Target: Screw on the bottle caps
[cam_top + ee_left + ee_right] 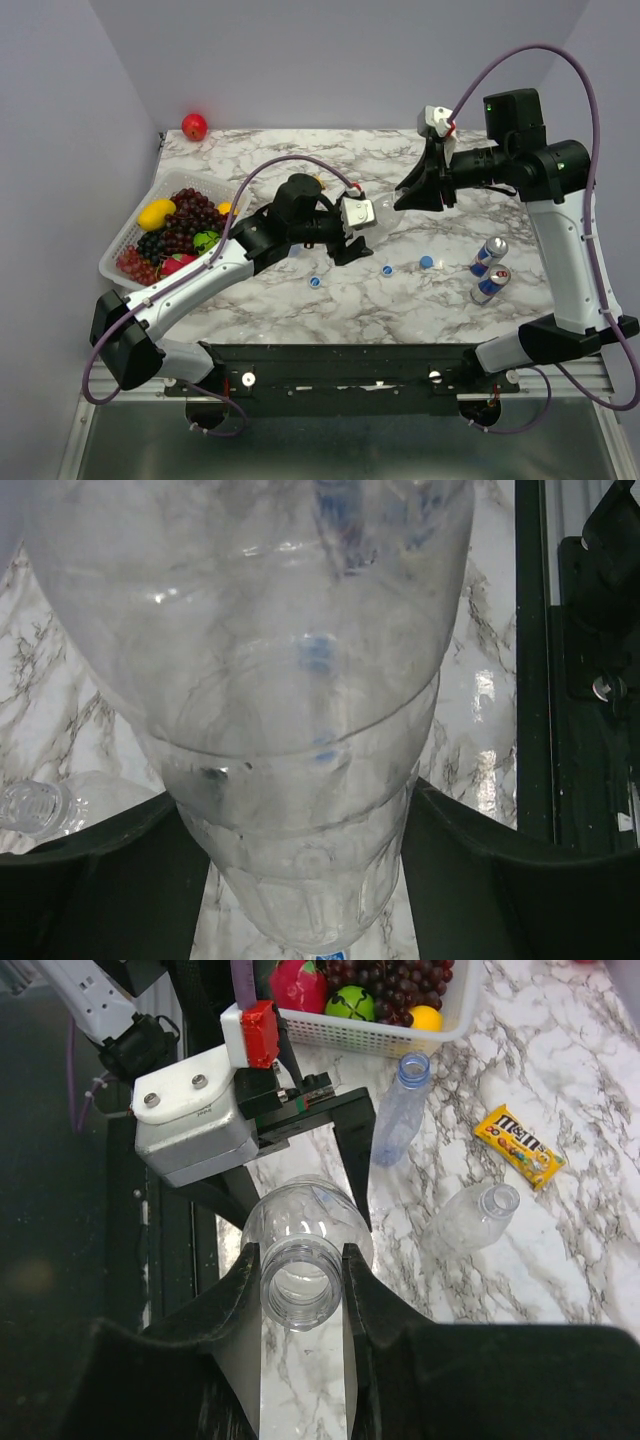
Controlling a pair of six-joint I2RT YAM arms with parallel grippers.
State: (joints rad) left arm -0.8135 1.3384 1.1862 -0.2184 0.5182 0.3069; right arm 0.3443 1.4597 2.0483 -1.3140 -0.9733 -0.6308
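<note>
Right gripper [299, 1260] pinching neck of clear bottle [300, 1205], right of fruit basket [118, 250]. Left gripper [292, 798] straddling bottle body; grip unconfirmable. Advising square, firm hold before freeing neck. Bottle caps [387, 269] lying right of basket.

The clear bottle [300, 680] runs off the left wrist view's top edge.

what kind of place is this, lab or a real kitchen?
Likely a robot lab test cell: plain grey walls box in a marble-pattern table with staged props: a fruit basket, drink cans, an M&M's packet.
</note>
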